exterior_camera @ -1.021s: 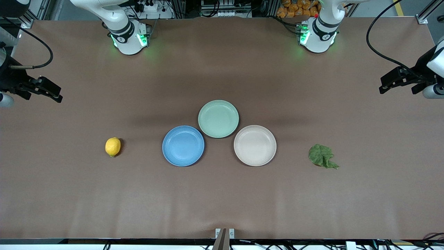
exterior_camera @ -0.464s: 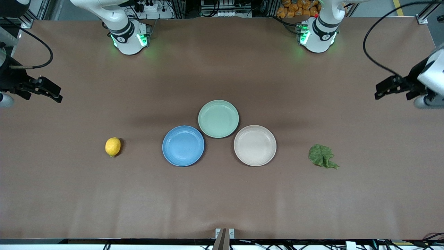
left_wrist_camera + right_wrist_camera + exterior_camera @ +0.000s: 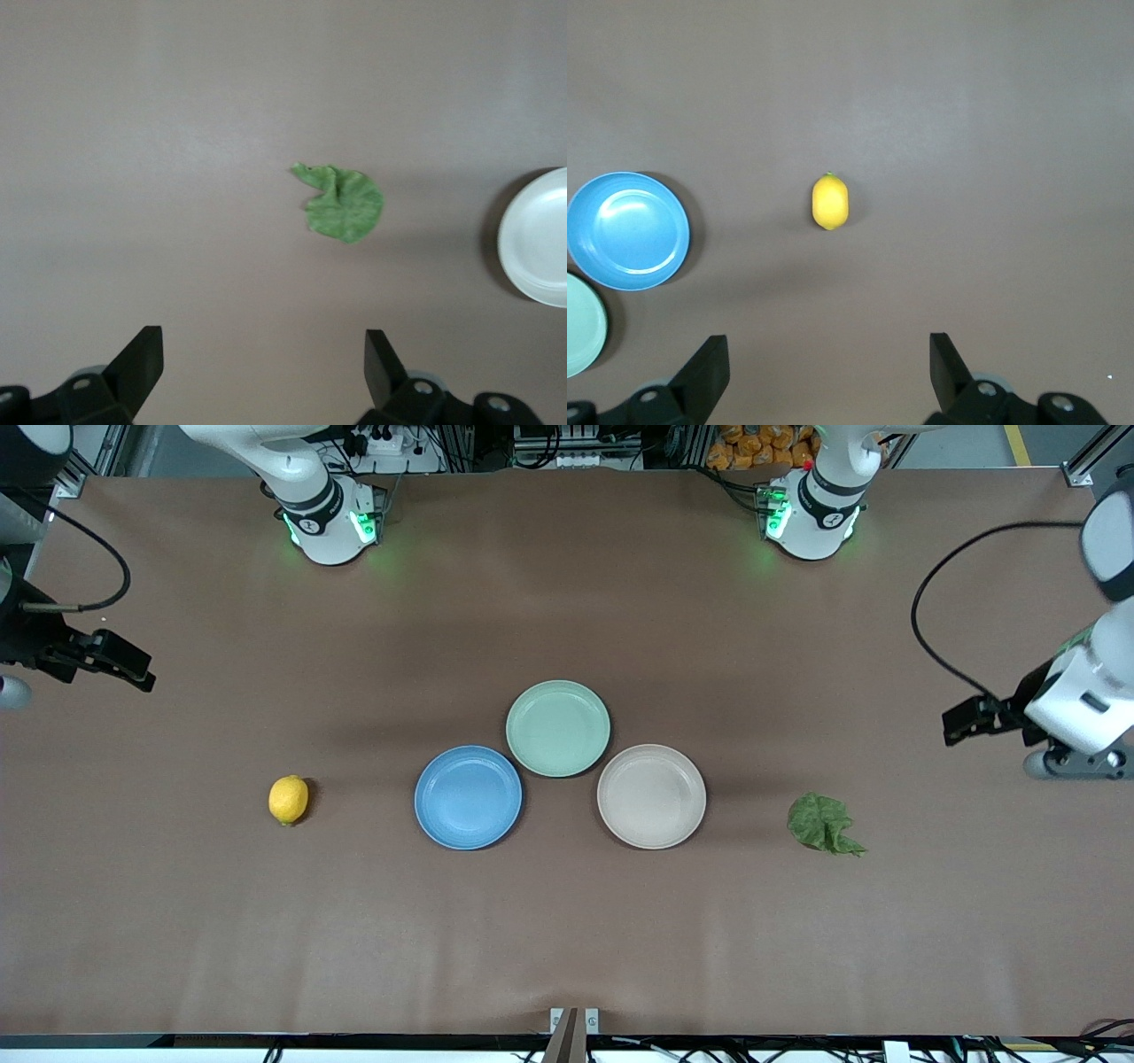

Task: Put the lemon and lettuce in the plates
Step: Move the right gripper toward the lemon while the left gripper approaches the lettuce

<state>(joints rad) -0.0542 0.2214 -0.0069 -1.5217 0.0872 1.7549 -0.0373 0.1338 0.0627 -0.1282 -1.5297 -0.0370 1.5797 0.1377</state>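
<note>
So we are at the approach: neither item is picked up, and both grippers hang in the air with fingers spread wide and nothing between them. Our left gripper [image 3: 961, 720] is up over bare table at the left arm's end. In its wrist view the lettuce [image 3: 341, 202] lies ahead of the open fingers [image 3: 142, 365] and well apart from them, with the cream-white plate [image 3: 538, 237] at the edge of that view. Our right gripper [image 3: 120, 660] is over the right arm's end of the table, and its wrist view shows the lemon [image 3: 830, 201] ahead of the fingertips, centred between them, and the blue plate [image 3: 627, 230] off to one side.

To do this well, we judge each gripper should come straight down over its item with the jaws kept wide. We would close across the lemon's short axis so it does not roll or squirt out. For the lettuce we would pinch the raised crumpled fold, since the thin leaf gives little to grip flat against the table [image 3: 567, 921].

Counting: one lemon [image 3: 288, 799], one lettuce leaf [image 3: 822, 823], three plates (one blue [image 3: 468, 797], one cream-white [image 3: 651, 795], one mint-green plate [image 3: 558, 728]), all bare, and two grippers.
</note>
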